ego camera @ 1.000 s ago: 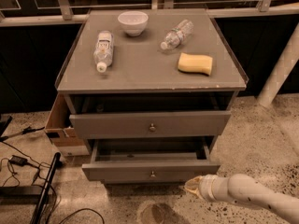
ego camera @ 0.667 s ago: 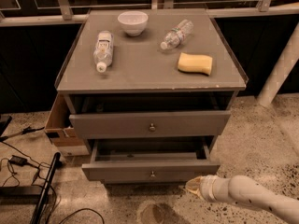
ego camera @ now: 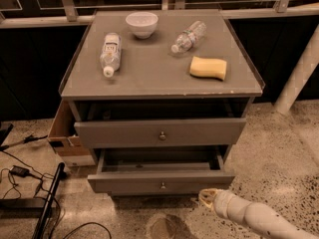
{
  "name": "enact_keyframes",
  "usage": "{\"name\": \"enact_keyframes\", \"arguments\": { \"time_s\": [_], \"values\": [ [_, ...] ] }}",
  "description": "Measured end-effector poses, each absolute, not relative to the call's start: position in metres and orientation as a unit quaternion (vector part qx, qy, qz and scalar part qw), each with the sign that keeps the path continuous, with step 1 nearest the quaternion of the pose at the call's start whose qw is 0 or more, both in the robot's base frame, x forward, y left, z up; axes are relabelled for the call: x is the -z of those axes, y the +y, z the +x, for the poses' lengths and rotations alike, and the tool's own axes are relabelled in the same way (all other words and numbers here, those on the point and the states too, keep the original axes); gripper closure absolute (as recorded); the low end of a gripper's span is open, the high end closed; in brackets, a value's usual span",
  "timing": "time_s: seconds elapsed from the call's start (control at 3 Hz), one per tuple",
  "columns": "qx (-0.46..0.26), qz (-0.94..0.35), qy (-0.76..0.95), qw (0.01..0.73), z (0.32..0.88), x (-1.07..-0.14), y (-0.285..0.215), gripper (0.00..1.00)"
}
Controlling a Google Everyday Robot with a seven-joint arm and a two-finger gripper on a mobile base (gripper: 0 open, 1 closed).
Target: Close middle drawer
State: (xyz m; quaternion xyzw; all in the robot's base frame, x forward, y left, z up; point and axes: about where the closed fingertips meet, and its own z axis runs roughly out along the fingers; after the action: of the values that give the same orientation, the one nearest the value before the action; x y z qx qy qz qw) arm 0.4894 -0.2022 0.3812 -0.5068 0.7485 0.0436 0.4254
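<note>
The grey cabinet (ego camera: 159,83) shows two drawers pulled out. The upper one is the taller-fronted top drawer (ego camera: 124,132), a little way out. Below it the middle drawer (ego camera: 124,183), with a wide low front and a small round knob (ego camera: 162,185), stands out furthest, its inside showing dark. The lowest drawer is hidden beneath it. My gripper (ego camera: 207,197), the yellowish tip of a white arm (ego camera: 249,217) coming in from the lower right, sits low near the floor, just below and in front of the middle drawer's right end.
On the cabinet top lie a white bowl (ego camera: 142,24), two plastic bottles (ego camera: 110,53) (ego camera: 188,36) on their sides and a yellow sponge (ego camera: 208,67). A cardboard box (ego camera: 64,133) stands at the cabinet's left. Cables (ego camera: 20,176) lie on the floor at left. A white post (ego camera: 299,73) stands at right.
</note>
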Motion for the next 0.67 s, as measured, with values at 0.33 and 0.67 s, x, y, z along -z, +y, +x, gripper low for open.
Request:
{"name": "enact_keyframes", "arguments": {
  "time_s": [0.33, 0.67],
  "values": [
    [0.001, -0.508, 0.712, 0.484, 0.510, -0.381, -0.201, 1.00],
    [0.017, -0.500, 0.691, 0.521, 0.529, -0.380, -0.196, 1.00]
  ]
}}
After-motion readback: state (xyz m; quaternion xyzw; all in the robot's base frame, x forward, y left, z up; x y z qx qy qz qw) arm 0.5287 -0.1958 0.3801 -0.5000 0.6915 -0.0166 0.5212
